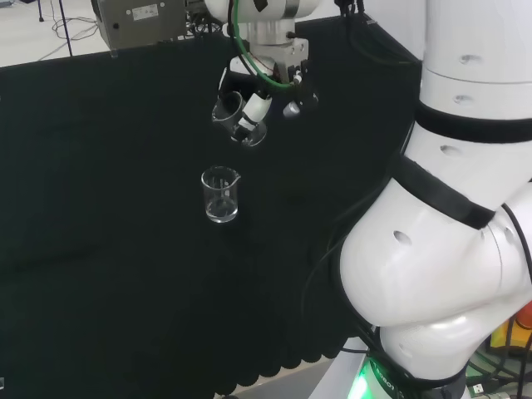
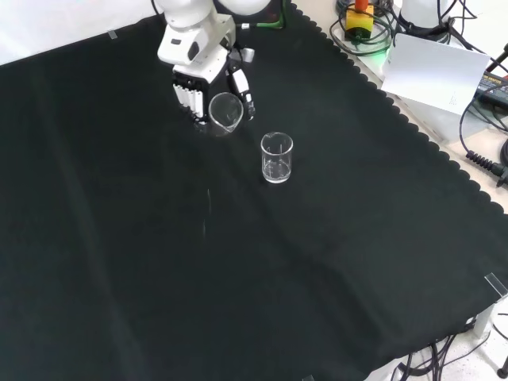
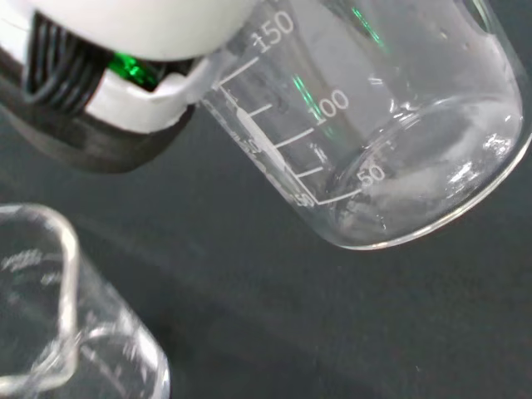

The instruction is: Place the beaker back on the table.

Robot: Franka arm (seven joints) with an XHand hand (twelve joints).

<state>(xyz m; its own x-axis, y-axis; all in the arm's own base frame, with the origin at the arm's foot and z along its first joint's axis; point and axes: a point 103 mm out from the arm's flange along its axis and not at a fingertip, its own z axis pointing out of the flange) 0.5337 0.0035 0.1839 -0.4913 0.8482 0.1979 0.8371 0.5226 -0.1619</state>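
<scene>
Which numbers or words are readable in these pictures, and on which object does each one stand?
"150" on the held beaker, beside its white scale marks, in the wrist view.
"100" on the same beaker.
"50" on the same beaker.
Standing beaker: faint marks, too blurred to read.
The hand: no readable text.

Wrist view: held beaker (image 3: 374, 125) cut off by the picture's edge, rim and mouth out of sight; a blurred white part of the hand (image 3: 133, 50) covers its upper wall. Second beaker (image 3: 58, 332) cropped at the corner, only spout and part of the wall showing.

Front view: fingers (image 2: 190, 99) partly behind the held glass; where they touch it cannot be told. Contents of either beaker too faint to tell.

Head view: white arm link (image 1: 449, 208) hides the tabletop (image 1: 100, 249) behind it.
</scene>
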